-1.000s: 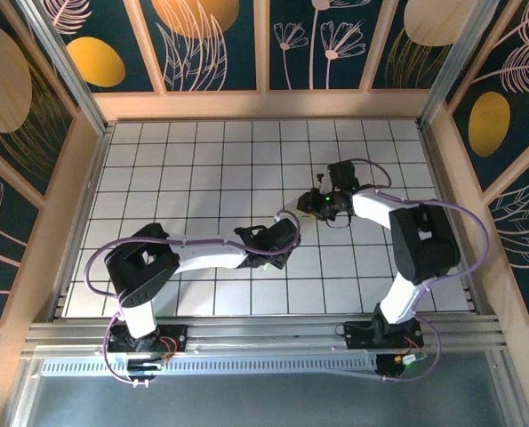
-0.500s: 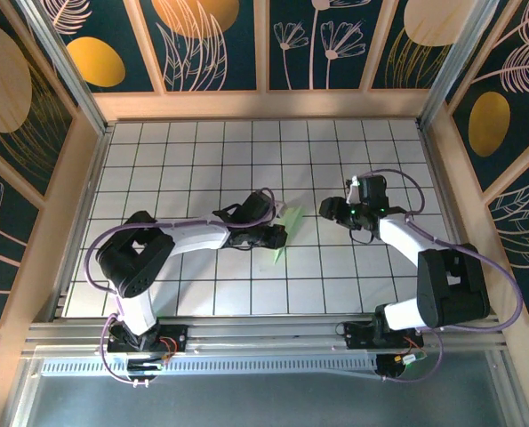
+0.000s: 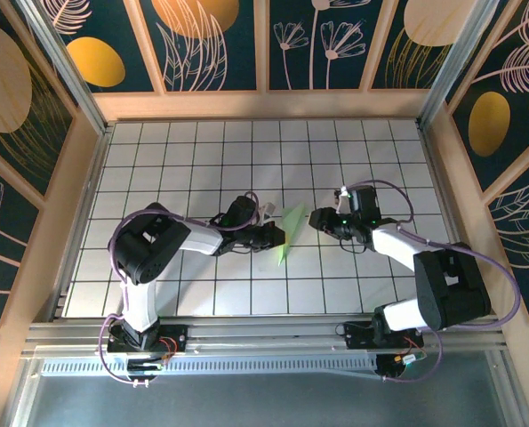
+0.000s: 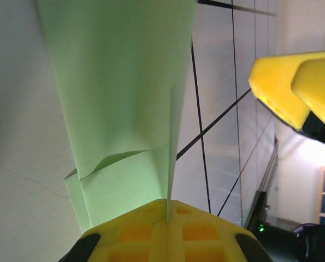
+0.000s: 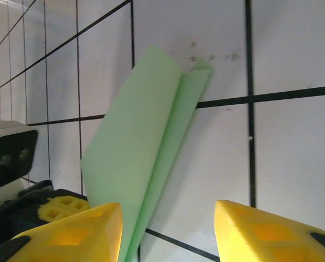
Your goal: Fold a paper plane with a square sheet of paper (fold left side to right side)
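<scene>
The square sheet of paper (image 3: 287,238) is pale green and folded into a narrow pointed shape with a centre crease. It stands on edge near the middle of the table. My left gripper (image 3: 270,236) is shut on its crease from the left. In the left wrist view the paper (image 4: 124,82) rises from the pinched yellow fingers (image 4: 135,229) of that gripper (image 4: 167,203). My right gripper (image 3: 316,220) is just right of the paper, open. In the right wrist view the paper (image 5: 135,147) lies against the left fingertip (image 5: 80,232), with the right gripper (image 5: 167,212) holding nothing.
White tiled table (image 3: 202,160) with black grid lines, boxed in by wooden walls (image 3: 264,102) at the back and sides. The left arm's wrist camera (image 5: 8,157) sits close beside my right gripper. A metal rail (image 3: 264,334) runs along the near edge.
The left gripper turned with the paper, which came into fuller view. The right gripper swung away to the right, then came back to the paper's right side.
</scene>
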Controlling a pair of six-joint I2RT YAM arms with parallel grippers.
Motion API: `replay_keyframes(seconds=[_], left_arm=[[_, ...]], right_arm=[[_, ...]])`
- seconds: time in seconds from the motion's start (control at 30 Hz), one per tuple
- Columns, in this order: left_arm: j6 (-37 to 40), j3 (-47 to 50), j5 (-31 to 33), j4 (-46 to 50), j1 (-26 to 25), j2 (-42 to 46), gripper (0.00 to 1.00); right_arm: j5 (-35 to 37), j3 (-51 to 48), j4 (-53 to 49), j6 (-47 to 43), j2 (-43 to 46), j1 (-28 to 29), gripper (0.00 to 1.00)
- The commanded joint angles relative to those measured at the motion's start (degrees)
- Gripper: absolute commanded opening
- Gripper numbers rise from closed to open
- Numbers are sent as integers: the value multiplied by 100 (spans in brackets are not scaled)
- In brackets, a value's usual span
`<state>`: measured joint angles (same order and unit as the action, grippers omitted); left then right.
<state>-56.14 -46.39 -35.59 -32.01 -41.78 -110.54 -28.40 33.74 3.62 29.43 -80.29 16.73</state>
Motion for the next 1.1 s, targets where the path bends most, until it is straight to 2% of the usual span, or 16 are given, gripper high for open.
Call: replay_keyframes(seconds=[0.0, 0.23, 0.43, 1.07], left_arm=[[-627, 152, -307, -1107, 64, -111, 0], [-1155, 393, -411, -1957, 116, -338, 0], [-1506, 456, -486, -2422, 161, -564, 0], [-1882, 463, -635, -2899, 197, -942, 0]], right_arm=[[-38, -59, 377, 380, -167, 193, 47], [100, -1, 709, 820, -479, 536, 41], [177, 75, 956, 1019, -730, 674, 40], [264, 361, 1049, 1052, -1246, 823, 41]])
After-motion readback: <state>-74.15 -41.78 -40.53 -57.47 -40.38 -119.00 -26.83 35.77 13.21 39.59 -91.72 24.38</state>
